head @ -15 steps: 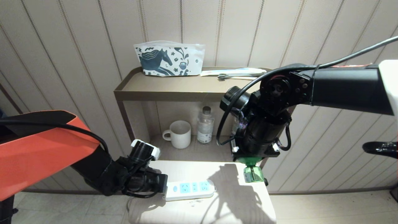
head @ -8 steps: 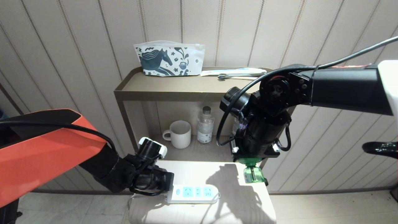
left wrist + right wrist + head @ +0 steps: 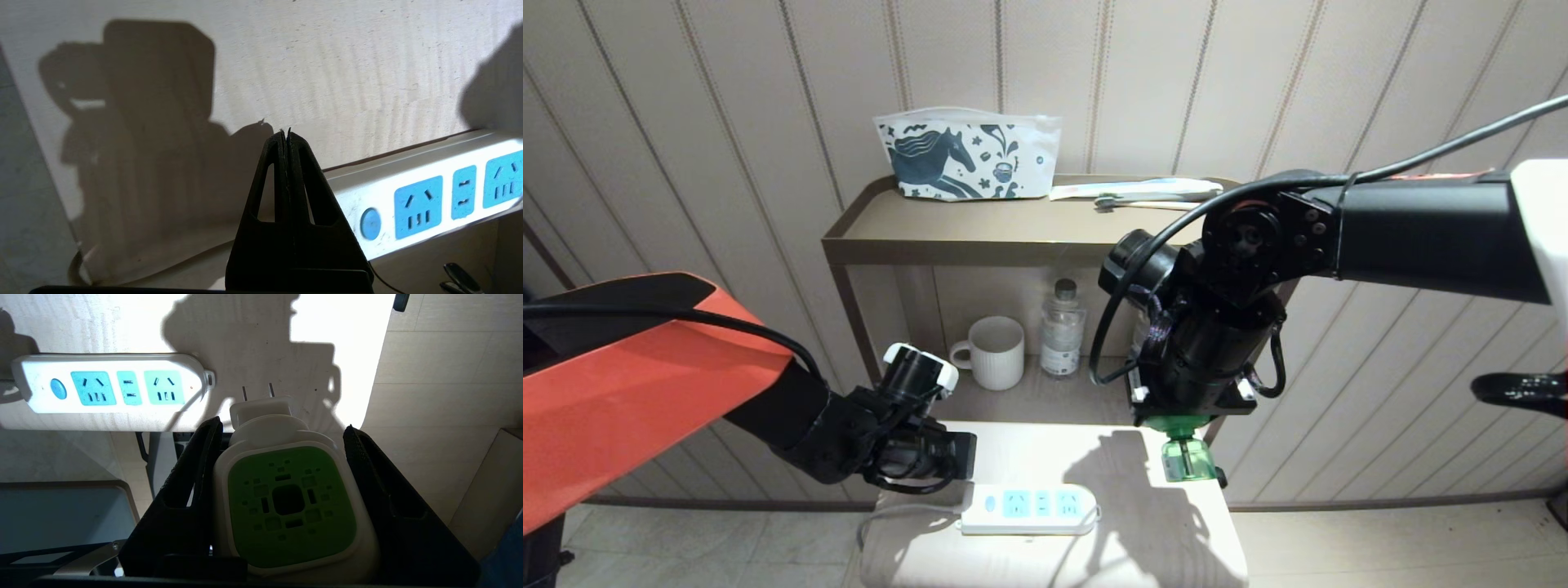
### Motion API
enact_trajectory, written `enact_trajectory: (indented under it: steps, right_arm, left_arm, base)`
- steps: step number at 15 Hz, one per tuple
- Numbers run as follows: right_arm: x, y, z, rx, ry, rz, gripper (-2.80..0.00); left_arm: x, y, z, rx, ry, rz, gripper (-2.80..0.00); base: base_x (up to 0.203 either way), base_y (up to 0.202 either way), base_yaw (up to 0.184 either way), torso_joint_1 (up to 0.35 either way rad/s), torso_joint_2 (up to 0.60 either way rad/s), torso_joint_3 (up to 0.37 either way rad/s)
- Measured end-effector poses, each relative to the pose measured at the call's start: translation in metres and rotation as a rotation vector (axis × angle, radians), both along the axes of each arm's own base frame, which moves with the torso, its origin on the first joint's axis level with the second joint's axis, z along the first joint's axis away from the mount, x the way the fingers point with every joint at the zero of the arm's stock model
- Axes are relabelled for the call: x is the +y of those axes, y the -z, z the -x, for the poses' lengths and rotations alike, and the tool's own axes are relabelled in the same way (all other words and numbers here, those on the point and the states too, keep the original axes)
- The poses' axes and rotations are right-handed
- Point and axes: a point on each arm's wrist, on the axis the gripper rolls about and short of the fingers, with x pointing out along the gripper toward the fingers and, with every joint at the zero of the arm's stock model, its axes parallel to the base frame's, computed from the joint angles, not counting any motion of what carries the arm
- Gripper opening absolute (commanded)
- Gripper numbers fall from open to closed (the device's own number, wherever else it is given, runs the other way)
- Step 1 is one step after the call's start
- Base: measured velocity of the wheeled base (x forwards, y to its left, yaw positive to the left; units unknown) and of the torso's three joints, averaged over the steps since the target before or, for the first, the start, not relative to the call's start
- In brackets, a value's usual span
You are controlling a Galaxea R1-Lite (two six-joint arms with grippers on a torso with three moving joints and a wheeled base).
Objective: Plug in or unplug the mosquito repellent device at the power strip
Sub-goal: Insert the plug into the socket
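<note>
White-and-green plastic mosquito repellent device (image 3: 286, 502) is clamped in the right end effector (image 3: 282, 457), prongs out, clear of the long white power strip (image 3: 1027, 509) for plugging in, while the clenched, empty left end effector (image 3: 286, 136) sits at the strip's button end on the pale counter (image 3: 1111, 563), probably to brace it.

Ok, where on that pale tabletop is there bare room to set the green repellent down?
Bare top lies behind the white power strip, up to the pale table back edge, and right of it. The strip's left end is crowded by the left gripper.
</note>
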Motion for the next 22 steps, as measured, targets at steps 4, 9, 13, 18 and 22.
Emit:
enact_trajectory:
  steps: [4, 9, 13, 18, 22]
  right_arm:
    - [0.0, 0.001, 0.0, 0.003, 0.002, -0.002, -2.8]
    - [0.001, 0.005, 0.0, 0.019, 0.003, 0.004, -2.8]
    - [0.001, 0.006, 0.0, 0.022, 0.005, 0.005, -2.8]
    - [0.001, 0.007, 0.0, 0.025, 0.005, 0.008, -2.8]
    - [0.001, 0.008, -0.001, 0.028, 0.006, 0.009, -2.8]
  left_arm:
    - [0.013, -0.005, 0.013, 0.029, -0.01, -0.016, -2.8]
    - [0.018, -0.008, 0.032, 0.049, 0.003, -0.025, -2.8]
    - [0.015, -0.007, 0.035, 0.054, 0.014, -0.024, -2.8]
    - [0.01, 0.002, 0.033, 0.068, 0.021, -0.034, -2.8]
    - [0.009, 0.008, 0.032, 0.08, 0.016, -0.037, -2.8]
  base:
    - [0.0, 0.0, 0.0, 0.0, 0.0, 0.0]
    - [0.0, 0.0, 0.0, 0.0, 0.0, 0.0]
    - [0.0, 0.0, 0.0, 0.0, 0.0, 0.0]
    - [0.0, 0.0, 0.0, 0.0, 0.0, 0.0]
    - [0.0, 0.0, 0.0, 0.0, 0.0, 0.0]
